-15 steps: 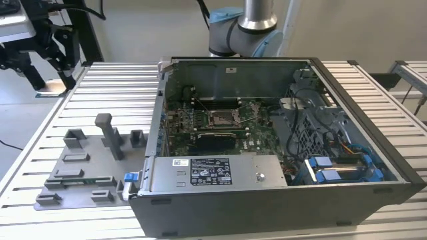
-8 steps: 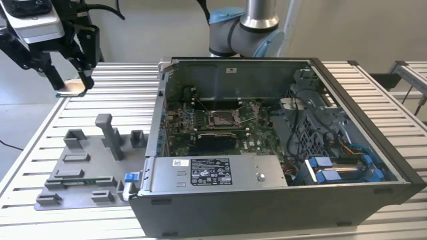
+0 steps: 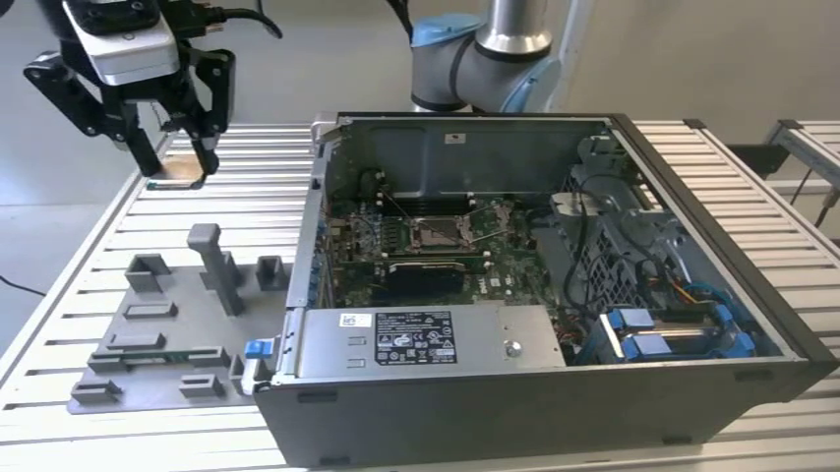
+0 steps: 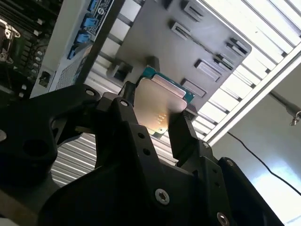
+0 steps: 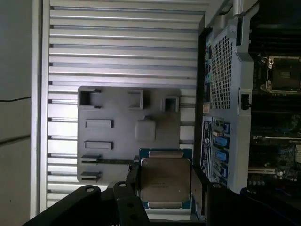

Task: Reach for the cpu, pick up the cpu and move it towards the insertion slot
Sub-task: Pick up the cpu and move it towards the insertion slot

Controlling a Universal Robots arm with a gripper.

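Observation:
My gripper (image 3: 173, 167) hangs above the slatted table at the exterior view's left, clear of the surface, and is shut on the cpu (image 3: 179, 177). In both wrist views the cpu (image 5: 165, 181) (image 4: 157, 106) is a flat square chip with a silvery face and a green rim, clamped at its edges between the two black fingers (image 5: 134, 176). The insertion slot (image 3: 438, 233) is a metal-framed socket on the green board inside the open computer case, well to the right of the gripper in the exterior view. It also shows in the first wrist view as the insertion slot (image 5: 282, 75).
A grey fixture plate (image 3: 171, 324) with upright blocks lies on the table (image 3: 79, 226) below the gripper, next to the case. The case wall (image 3: 315, 197) stands between gripper and socket. Cables and blue connectors (image 3: 656, 329) fill the case's right side. The arm's base (image 3: 479, 59) rises behind it.

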